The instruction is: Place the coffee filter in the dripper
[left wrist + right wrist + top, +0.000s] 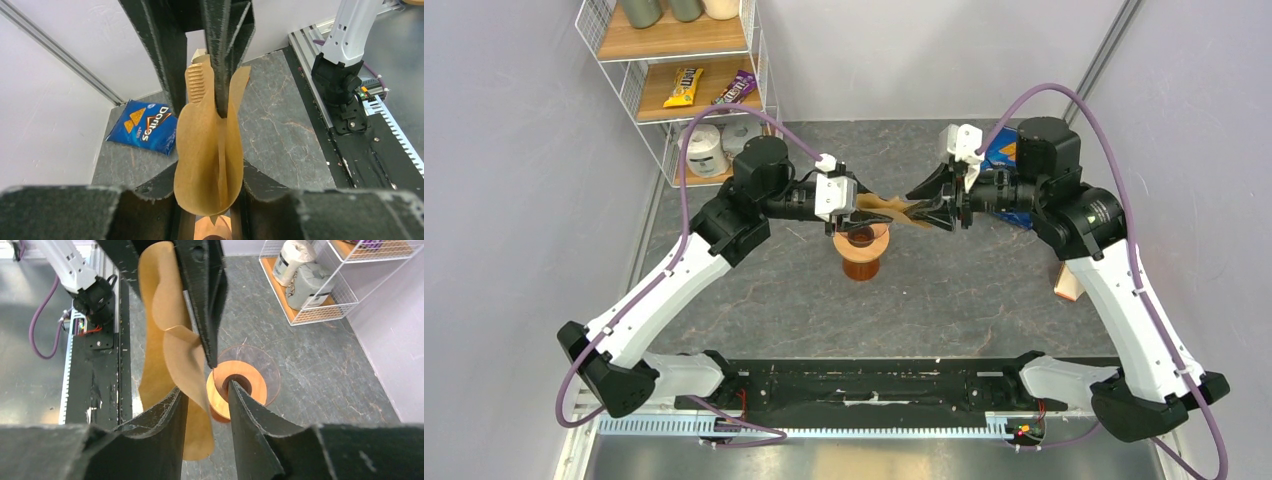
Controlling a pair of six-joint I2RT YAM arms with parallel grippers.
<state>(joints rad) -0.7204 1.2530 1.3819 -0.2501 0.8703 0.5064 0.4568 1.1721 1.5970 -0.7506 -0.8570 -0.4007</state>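
Observation:
The coffee filter (889, 205), a light-brown paper cone, hangs in the air between my two grippers, right above the dripper (862, 250). My left gripper (859, 207) is shut on the filter; in the left wrist view the paper (205, 150) fills the gap between the jaws and bulges open. My right gripper (922, 210) faces it, open. One filter layer (170, 340) runs along its left finger, and one finger reaches into the cone. The dripper's orange rim (255, 385) shows just below the right fingertips and also under the filter in the left wrist view (212, 230).
A blue crisp bag (999, 150) lies at the back right, also in the left wrist view (142, 127). A wire shelf rack (674, 80) with a paper roll (704, 150) stands back left. A wooden block (1069, 285) lies at the right.

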